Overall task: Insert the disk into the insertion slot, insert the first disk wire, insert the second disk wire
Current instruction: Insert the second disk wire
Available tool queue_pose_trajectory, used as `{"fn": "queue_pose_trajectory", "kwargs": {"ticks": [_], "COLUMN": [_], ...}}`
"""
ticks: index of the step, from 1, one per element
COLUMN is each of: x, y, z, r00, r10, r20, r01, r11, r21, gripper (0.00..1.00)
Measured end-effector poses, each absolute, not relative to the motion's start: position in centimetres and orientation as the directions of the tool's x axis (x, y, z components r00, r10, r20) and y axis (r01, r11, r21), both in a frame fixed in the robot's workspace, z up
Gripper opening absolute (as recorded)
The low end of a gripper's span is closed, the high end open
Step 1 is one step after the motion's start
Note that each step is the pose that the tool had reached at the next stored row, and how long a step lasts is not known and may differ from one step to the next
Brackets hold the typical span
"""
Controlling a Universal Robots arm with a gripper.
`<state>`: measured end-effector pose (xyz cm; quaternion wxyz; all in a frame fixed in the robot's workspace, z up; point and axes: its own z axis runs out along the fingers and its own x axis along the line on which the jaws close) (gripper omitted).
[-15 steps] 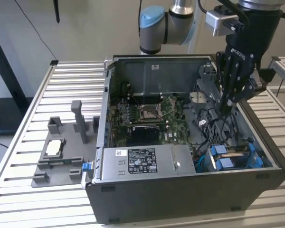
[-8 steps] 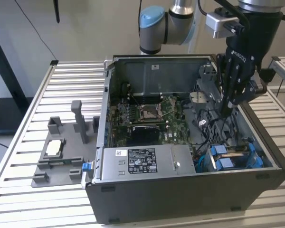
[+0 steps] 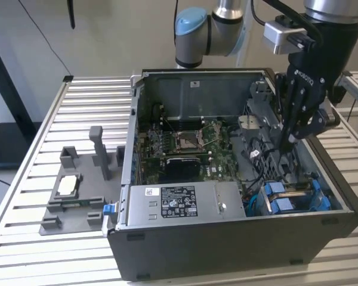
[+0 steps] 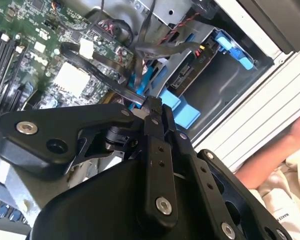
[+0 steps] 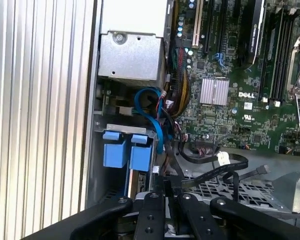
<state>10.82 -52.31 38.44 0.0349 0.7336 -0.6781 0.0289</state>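
White lettering on the green board (image 5: 240,117)

**A robotics lab set up for computer-assembly work.**

An open computer case (image 3: 227,238) lies on its side on a bench (image 3: 48,119) of ribbed aluminium slats. Its green board (image 3: 185,146) and loose cables are bared. Above the case hangs an industrial robot arm (image 3: 194,30) with a blue joint cap. Its black hand (image 3: 284,143) is down inside the case, and a small camera box (image 3: 283,36) is fixed near the wrist. Beside the case, at the exterior view's left, sits a grey moulded parts holder (image 3: 77,190). Behind the case stands a plain pale wall. In the second wrist view a person's arm (image 4: 270,167) shows just past the case's rim.
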Motion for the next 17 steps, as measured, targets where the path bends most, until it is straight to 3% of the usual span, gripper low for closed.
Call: {"fn": "queue_pose_trajectory", "kwargs": {"ticks": [10, 17], "x": [11.9, 12.8], "y": [-53.1, -53.6], "z": [37.9, 37.7], "r00": [0.08, 0.081], "r10": [-0.994, -0.996], "r20": [0.081, 0.043], "r01": [-0.997, -0.996], "r11": [-0.078, -0.079], "r21": [0.029, 0.042], "gripper": [0.16, 0.16]}}
